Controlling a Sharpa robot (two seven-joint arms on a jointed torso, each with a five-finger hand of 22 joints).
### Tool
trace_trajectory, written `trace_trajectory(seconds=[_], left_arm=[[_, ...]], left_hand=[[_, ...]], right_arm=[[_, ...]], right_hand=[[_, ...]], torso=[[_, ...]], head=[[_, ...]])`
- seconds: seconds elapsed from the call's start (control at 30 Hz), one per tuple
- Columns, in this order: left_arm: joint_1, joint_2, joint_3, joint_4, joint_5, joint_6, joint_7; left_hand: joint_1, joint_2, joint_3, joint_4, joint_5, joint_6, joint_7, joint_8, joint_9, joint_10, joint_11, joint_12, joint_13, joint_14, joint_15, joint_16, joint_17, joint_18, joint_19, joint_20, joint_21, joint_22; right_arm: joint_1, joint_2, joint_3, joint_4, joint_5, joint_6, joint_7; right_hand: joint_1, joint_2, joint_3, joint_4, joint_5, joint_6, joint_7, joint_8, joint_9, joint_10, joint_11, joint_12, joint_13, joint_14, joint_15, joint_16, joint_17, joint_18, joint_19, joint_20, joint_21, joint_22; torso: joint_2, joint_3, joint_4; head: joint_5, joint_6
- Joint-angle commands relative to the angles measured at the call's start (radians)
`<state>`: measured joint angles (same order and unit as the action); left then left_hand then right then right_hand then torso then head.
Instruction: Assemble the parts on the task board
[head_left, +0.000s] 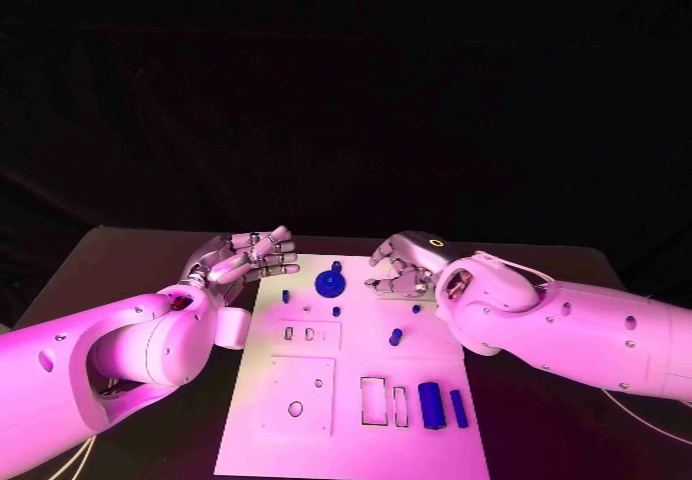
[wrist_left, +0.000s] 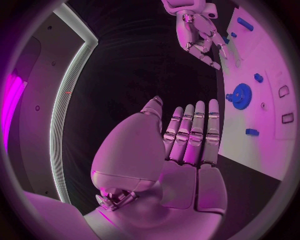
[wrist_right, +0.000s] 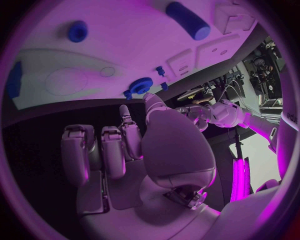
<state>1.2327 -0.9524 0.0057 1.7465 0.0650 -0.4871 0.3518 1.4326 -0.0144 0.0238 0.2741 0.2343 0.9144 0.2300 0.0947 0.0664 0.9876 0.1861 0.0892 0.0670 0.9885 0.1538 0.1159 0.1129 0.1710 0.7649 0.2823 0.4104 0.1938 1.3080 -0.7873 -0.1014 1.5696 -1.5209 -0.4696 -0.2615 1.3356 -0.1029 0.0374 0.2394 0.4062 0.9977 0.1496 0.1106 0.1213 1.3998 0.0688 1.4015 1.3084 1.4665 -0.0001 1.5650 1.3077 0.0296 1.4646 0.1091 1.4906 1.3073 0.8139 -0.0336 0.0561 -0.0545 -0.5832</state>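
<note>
While no writing reads, left robot hand (head_left: 248, 256) spread empty, right robot hand (head_left: 405, 264) curled empty.

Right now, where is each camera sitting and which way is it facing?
Head view: on the robot's head, looking down at the board; both arms show, left hand and right hand at its far end.
Left wrist view: behind the left hand, facing the board's edge.
Right wrist view: behind the right hand, facing the board.
All three share the blue gear.

White rounded arms (head_left: 130, 345) with dark screw holes carry silver segmented hands (head_left: 248, 255).
</note>
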Motion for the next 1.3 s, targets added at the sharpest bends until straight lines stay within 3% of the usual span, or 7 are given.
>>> trace_trajectory(seconds=[0.03,0.17,0.37,0.53,0.73,1.1,1.3], left_arm=[[0.002,0.001,0.0,-0.001,0.0,0.023,0.003],[0.001,0.005,0.0,-0.008,0.001,0.026,0.002],[0.001,0.015,-0.001,-0.018,0.001,0.029,0.001],[0.001,0.021,-0.002,-0.027,0.001,0.031,0.001],[0.001,0.025,-0.002,-0.034,0.001,0.031,0.001],[0.001,0.027,-0.002,-0.038,0.001,0.032,0.001],[0.001,0.026,-0.003,-0.039,0.001,0.032,0.001]], left_hand=[[0.009,-0.001,-0.003,-0.003,-0.004,0.005,0.004,-0.004,0.0,0.001,0.003,-0.004,0.0,-0.004,0.002,-0.005,0.001,0.009,-0.005,0.001,0.005,0.001],[0.009,-0.001,-0.003,-0.003,-0.004,0.005,0.004,-0.004,0.0,0.001,0.003,-0.004,0.0,-0.004,0.002,-0.005,0.001,0.009,-0.006,0.001,0.005,0.001],[0.009,-0.001,-0.003,-0.003,-0.004,0.005,0.004,-0.004,0.0,0.001,0.003,-0.004,0.0,-0.004,0.002,-0.005,0.001,0.009,-0.006,0.001,0.005,0.001],[0.009,-0.001,-0.003,-0.004,-0.004,0.005,0.004,-0.004,0.0,0.001,0.003,-0.004,0.0,-0.004,0.002,-0.005,0.001,0.009,-0.006,0.001,0.005,0.001],[0.009,-0.001,-0.003,-0.004,-0.004,0.005,0.004,-0.004,0.0,0.001,0.003,-0.004,0.0,-0.004,0.002,-0.005,0.001,0.009,-0.006,0.001,0.005,0.001],[0.009,-0.001,-0.003,-0.004,-0.004,0.005,0.004,-0.004,0.0,0.001,0.003,-0.004,0.0,-0.004,0.002,-0.005,0.001,0.009,-0.006,0.001,0.005,0.001],[0.009,-0.001,-0.003,-0.004,-0.004,0.005,0.004,-0.004,0.0,0.001,0.003,-0.004,0.0,-0.004,0.002,-0.005,0.001,0.009,-0.006,0.001,0.005,0.001]], right_arm=[[0.004,-0.07,0.001,0.038,0.158,-0.042,0.124],[0.005,-0.157,0.001,0.051,0.214,-0.016,0.195],[0.001,-0.236,-0.002,0.037,0.256,-0.003,0.254],[-0.004,-0.263,-0.005,0.01,0.267,0.008,0.277],[-0.013,-0.261,-0.007,-0.022,0.271,0.018,0.289],[-0.036,-0.195,-0.009,-0.106,0.252,0.048,0.293],[-0.044,-0.167,-0.009,-0.135,0.242,0.059,0.291]], right_hand=[[0.02,-0.006,0.001,-0.011,-0.013,0.01,-0.003,-0.003,0.001,-0.003,-0.004,-0.005,0.046,0.096,-0.004,-0.008,0.23,-0.001,0.029,-0.003,-0.008,0.178],[0.05,-0.014,0.005,-0.026,-0.016,0.016,-0.004,-0.004,0.002,-0.008,-0.005,-0.011,0.04,0.094,-0.005,-0.01,0.224,0.001,0.025,-0.004,-0.014,0.174],[0.07,-0.023,0.005,-0.036,-0.012,0.015,-0.003,-0.008,0.001,-0.014,-0.005,-0.018,0.032,0.093,-0.005,-0.013,0.217,0.002,0.021,-0.005,-0.02,0.17],[0.076,-0.029,0.003,-0.039,-0.011,0.009,-0.001,-0.012,-0.001,-0.019,-0.003,-0.023,0.027,0.092,-0.005,-0.014,0.216,0.003,0.02,-0.005,-0.022,0.169],[0.082,-0.032,0.002,-0.041,-0.01,0.004,0.001,-0.016,-0.003,-0.021,-0.002,-0.026,0.024,0.093,-0.004,-0.014,0.217,0.003,0.019,-0.004,-0.023,0.168],[0.096,-0.031,0.005,-0.047,-0.007,0.001,0.002,-0.02,-0.004,-0.02,-0.001,-0.026,0.026,0.093,-0.002,-0.013,0.218,0.003,0.018,-0.003,-0.024,0.168],[0.105,-0.028,0.008,-0.051,-0.007,0.003,0.003,-0.02,-0.003,-0.018,-0.001,-0.024,0.028,0.093,-0.002,-0.013,0.22,0.003,0.019,-0.003,-0.024,0.169]], torso=[[-0.007,0.005,-0.011],[-0.011,0.0104,-0.0188],[-0.016,0.0139,-0.0202],[-0.019,0.0188,-0.0233],[-0.018,0.0235,-0.0233],[-0.013,0.0234,-0.017],[-0.012,0.0239,-0.0173]], head=[[0.0,0.002],[-0.002,0.003],[-0.019,0.001],[-0.023,-0.002],[-0.026,-0.006],[-0.029,-0.014],[-0.027,-0.019]])
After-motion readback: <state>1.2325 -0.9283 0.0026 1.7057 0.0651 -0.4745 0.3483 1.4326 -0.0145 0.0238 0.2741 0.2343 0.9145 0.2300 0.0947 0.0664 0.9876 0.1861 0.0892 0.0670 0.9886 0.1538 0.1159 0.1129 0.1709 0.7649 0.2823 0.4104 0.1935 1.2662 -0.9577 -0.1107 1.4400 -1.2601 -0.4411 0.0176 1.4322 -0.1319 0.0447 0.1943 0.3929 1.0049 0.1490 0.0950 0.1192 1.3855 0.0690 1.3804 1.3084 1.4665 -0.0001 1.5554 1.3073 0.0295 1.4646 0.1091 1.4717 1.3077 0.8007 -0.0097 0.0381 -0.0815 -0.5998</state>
